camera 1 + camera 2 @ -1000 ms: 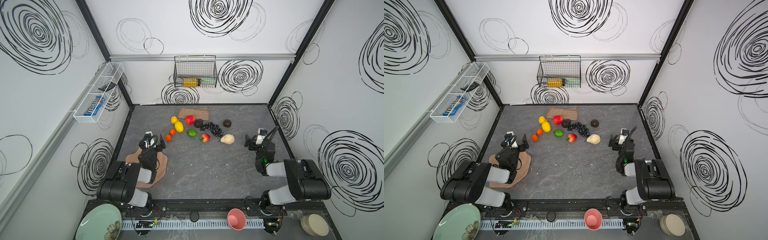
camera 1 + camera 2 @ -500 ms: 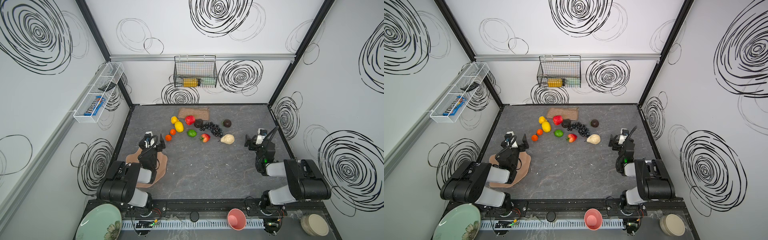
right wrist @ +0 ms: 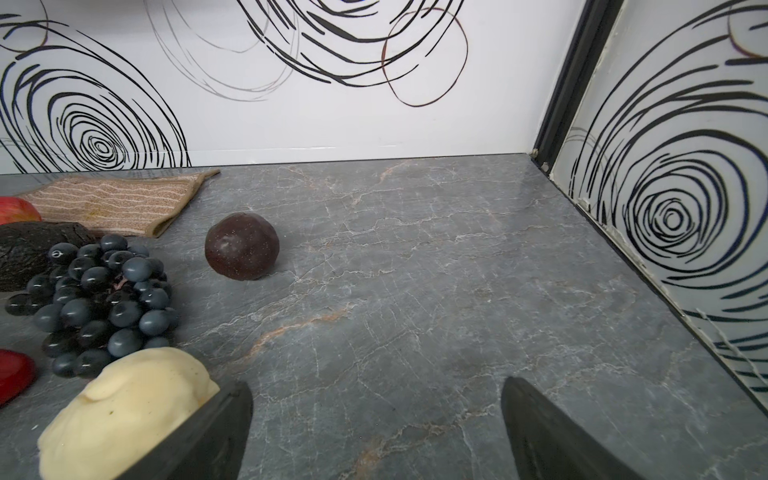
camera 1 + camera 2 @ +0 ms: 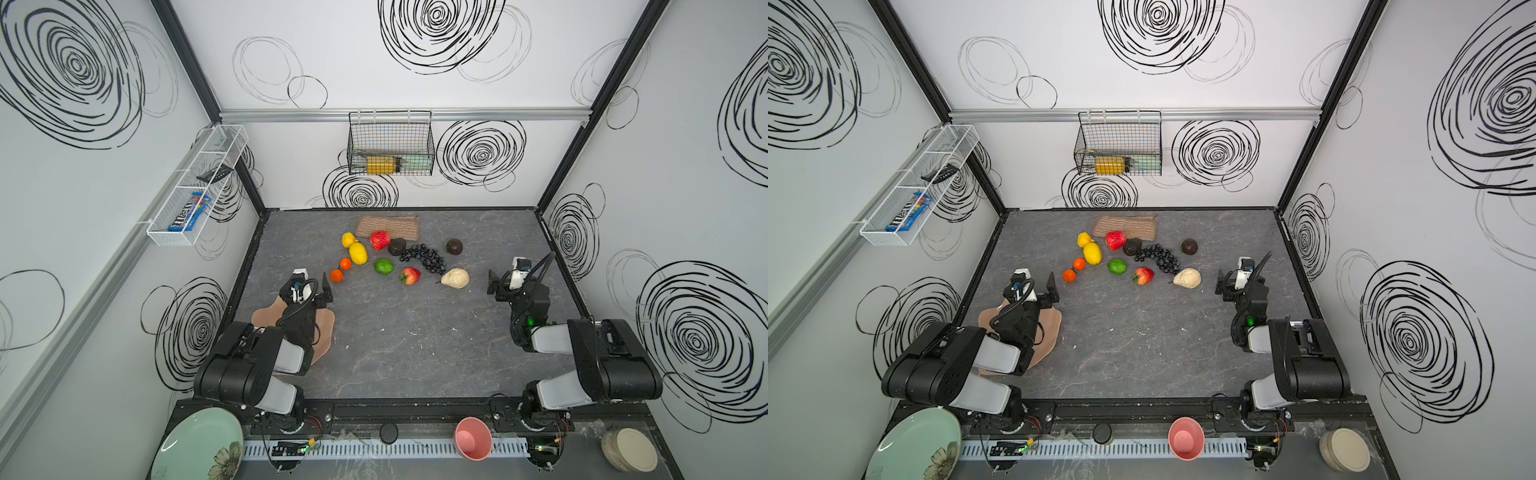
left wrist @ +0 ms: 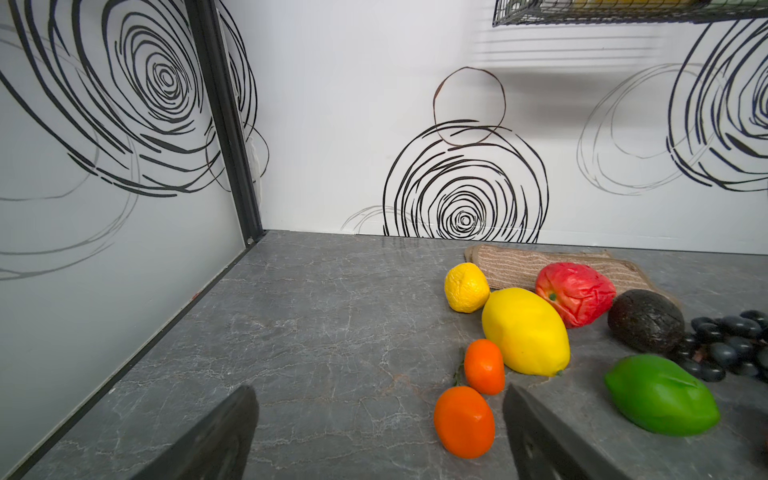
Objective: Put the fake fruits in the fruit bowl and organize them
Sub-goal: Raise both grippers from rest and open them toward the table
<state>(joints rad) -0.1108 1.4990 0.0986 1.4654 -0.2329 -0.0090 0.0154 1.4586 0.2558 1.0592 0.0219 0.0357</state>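
Barely started. Both top views: small plastic fake fruits (image 4: 358,252) scattered on grey marbled counter (image 4: 415,340), none seen in wavy-rimmed peach-pink fruit bowl (image 4: 1050,328) under left arm. Left wrist: left gripper (image 5: 378,436) wide, empty, small orange (image 5: 464,422) just ahead. Right wrist: right gripper (image 3: 376,436) wide, empty, beside cream pear (image 3: 129,399). Next, likely: advance, close on orange, carry to bowl.

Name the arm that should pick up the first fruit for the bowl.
Probably left. The left hand, open, is beside an orange, and the fruit bowl lies under that arm. The right hand, open by the pear, is far from it.
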